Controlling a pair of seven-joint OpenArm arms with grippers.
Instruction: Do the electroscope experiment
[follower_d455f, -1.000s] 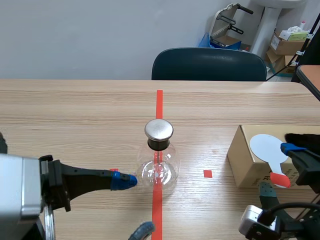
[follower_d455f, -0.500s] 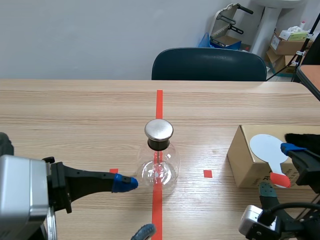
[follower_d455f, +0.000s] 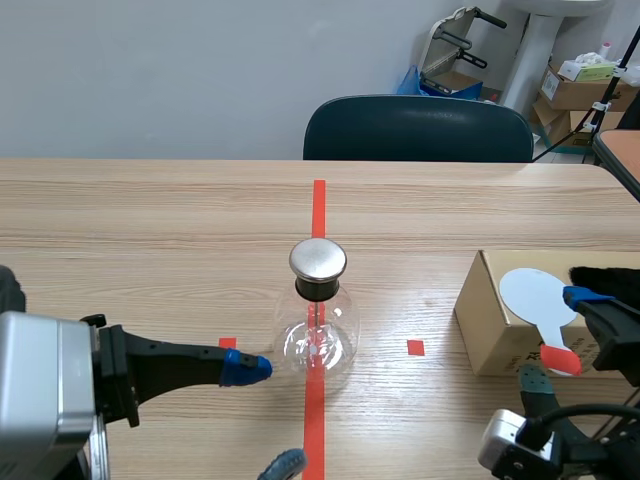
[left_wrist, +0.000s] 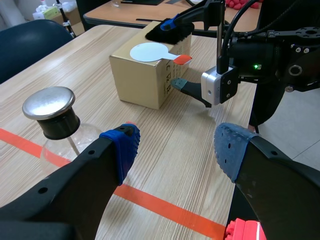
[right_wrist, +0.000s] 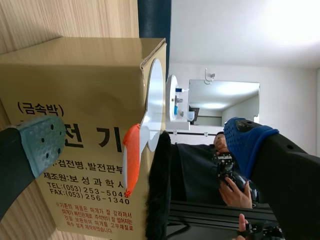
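The electroscope (follower_d455f: 318, 335), a clear round glass flask with a black neck and a shiny metal cap (follower_d455f: 318, 259), stood upright on the red tape line about mid-worktop (follower_d455f: 150, 220), somewhat nearer the near edge. The left gripper (follower_d455f: 263, 415) was low toward the near-left corner, partly open and holding nothing. One blue pad (follower_d455f: 247, 368) was just beside the flask's left wall, contact unclear, and the other was down by the near edge close to the tape line. In the left wrist view the flask sat ahead of and outside that finger, not between the two. A cardboard box (follower_d455f: 495, 325) with print on its side stood near the right edge. On its top lay a white round paddle (follower_d455f: 533, 293) whose orange handle (follower_d455f: 560, 358) stuck out past the box's near top edge, with a black fur piece (follower_d455f: 605, 273) just beside the disc. The right gripper (right_wrist: 145, 145) was at the box's near side, wide apart and gripping nothing. One finger was low in front of the printed side and the other was up over the fur, with the orange handle in the gap between them, apparently untouched. A dark blue chair (follower_d455f: 418, 128) stood past the far edge.
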